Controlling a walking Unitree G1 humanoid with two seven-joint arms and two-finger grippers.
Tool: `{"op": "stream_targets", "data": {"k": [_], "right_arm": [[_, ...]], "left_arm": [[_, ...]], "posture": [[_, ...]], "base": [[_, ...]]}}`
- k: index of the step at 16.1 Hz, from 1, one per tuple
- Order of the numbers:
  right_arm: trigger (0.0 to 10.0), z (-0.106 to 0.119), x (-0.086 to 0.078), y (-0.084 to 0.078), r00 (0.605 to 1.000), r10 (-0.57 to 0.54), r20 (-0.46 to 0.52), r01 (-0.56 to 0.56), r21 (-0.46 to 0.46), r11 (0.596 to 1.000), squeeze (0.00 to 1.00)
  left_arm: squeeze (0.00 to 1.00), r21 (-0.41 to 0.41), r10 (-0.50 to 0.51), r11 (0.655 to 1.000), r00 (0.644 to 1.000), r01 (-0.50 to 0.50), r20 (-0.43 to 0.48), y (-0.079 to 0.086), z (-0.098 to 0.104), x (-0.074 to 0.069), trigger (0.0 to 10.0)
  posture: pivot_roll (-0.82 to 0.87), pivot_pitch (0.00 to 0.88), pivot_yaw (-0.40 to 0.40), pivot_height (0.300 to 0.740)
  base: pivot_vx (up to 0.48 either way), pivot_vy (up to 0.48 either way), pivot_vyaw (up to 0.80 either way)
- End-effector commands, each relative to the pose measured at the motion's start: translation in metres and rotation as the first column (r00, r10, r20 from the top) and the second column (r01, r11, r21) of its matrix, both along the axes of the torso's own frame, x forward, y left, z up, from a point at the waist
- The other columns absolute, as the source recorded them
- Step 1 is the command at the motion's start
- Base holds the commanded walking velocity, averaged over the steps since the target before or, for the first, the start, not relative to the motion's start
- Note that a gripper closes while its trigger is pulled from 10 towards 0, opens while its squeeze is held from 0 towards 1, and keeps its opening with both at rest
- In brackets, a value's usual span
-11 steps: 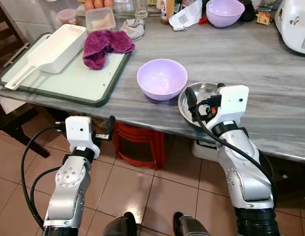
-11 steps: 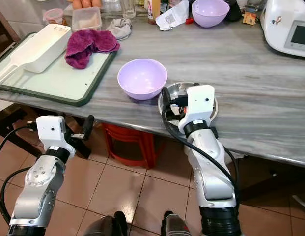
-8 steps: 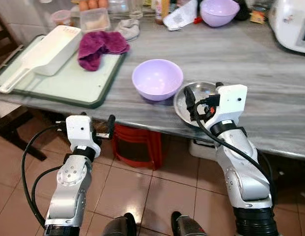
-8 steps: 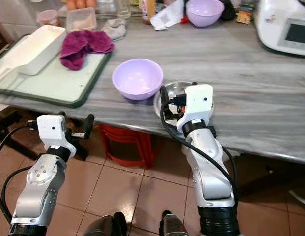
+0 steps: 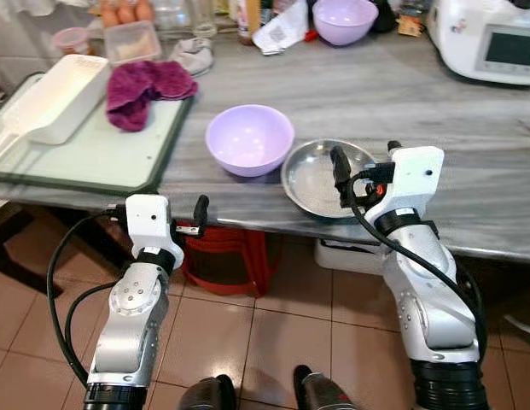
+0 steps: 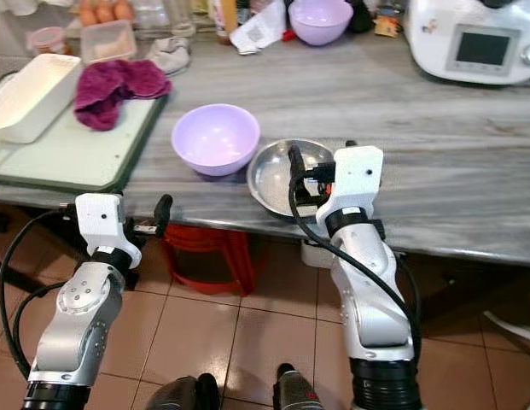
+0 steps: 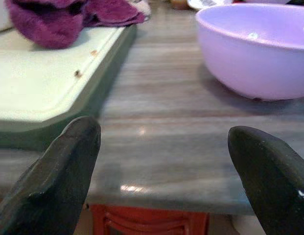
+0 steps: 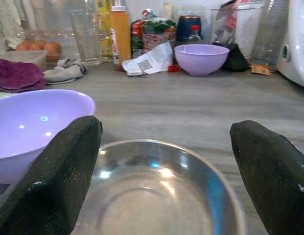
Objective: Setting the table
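A steel bowl (image 5: 314, 179) sits at the front edge of the grey marble table (image 5: 469, 154). My right gripper (image 8: 166, 181) is open, low over the bowl's near right side, one finger on either side of it. Just left of the steel bowl stands a lilac bowl (image 5: 249, 139). A second lilac bowl (image 5: 341, 19) is at the back of the table. My left gripper (image 7: 164, 161) is open and holds nothing, level with the table's front edge and left of the near lilac bowl.
A green-rimmed tray (image 5: 154, 166) at the left carries a purple cloth (image 5: 145, 84) and a white scoop-like container (image 5: 51, 98). A white appliance (image 5: 491, 38) stands at the back right, with bottles, a glass and eggs along the back. A red stool (image 5: 226, 256) stands under the table.
The view has shifted rightward along the table, so the appliance shows more fully. The steel bowl is more exposed beside my right gripper. Both grippers stay open.
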State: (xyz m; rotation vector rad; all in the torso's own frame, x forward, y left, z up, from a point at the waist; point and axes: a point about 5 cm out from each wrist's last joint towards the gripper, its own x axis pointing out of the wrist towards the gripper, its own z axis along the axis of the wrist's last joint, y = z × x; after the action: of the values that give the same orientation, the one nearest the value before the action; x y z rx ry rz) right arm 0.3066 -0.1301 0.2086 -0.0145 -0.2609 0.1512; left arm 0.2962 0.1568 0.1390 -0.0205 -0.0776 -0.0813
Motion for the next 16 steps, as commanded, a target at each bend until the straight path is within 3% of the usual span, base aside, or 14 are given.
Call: {"op": "stream_targets", "data": {"k": [1, 12, 16], "right_arm": [[10.0, -0.001, 0.0, 0.002, 1.0, 0.011, 0.003, -0.011, 0.004, 1.0, 0.0], [10.0, -0.002, -0.001, -0.006, 1.0, -0.006, -0.005, 0.006, 0.022, 1.0, 0.0], [10.0, -0.007, -0.005, -0.018, 0.999, -0.045, -0.029, 0.046, 0.05, 0.998, 0.0]], "left_arm": [[0.0, 0.009, 0.019, 1.0, 1.0, -0.018, -0.018, 0.004, -0.003, -0.003, 10.0], [0.0, 0.016, 0.007, 1.0, 0.999, -0.007, -0.043, -0.002, -0.005, -0.005, 10.0], [0.0, 0.021, -0.004, 1.0, 0.998, 0.005, -0.055, -0.004, -0.008, -0.005, 10.0]], "posture": [[-0.11, 0.177, 0.04, 0.74], [-0.12, 0.167, 0.035, 0.74], [-0.13, 0.141, 0.055, 0.74]], "base": [[-0.296, 0.0, 0.0], [-0.331, 0.0, 0.0], [-0.327, 0.0, 0.0]]}}
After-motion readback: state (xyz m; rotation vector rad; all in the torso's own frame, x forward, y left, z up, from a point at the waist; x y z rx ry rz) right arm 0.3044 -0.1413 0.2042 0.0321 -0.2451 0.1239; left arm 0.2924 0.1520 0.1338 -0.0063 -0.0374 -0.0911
